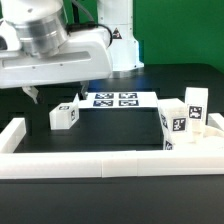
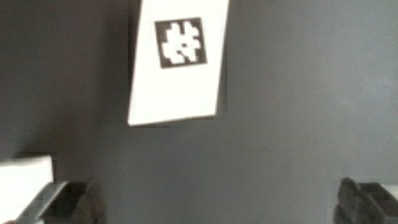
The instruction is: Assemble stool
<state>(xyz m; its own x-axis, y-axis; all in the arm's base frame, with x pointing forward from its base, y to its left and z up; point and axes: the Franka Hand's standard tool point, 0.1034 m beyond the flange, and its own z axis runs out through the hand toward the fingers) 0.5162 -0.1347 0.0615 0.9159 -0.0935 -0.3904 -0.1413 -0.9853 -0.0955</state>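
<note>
A white stool leg (image 1: 66,116) with a tag lies on the dark table at the exterior view's left. My gripper (image 1: 55,92) hangs just above and behind it. In the wrist view the leg (image 2: 180,62) is a long white block with one tag, lying ahead of my fingers. My gripper (image 2: 214,202) is open wide, with only bare table between the fingertips (image 2: 64,203). At the exterior view's right, a thick white tagged leg stands upright on the seat by the rail. Another tagged leg (image 1: 195,104) stands upright behind it.
A long white rail (image 1: 100,163) borders the table at the front and both sides. The marker board (image 1: 113,99) lies flat at the middle back. A white corner (image 2: 22,183) shows at the wrist view's edge next to one finger.
</note>
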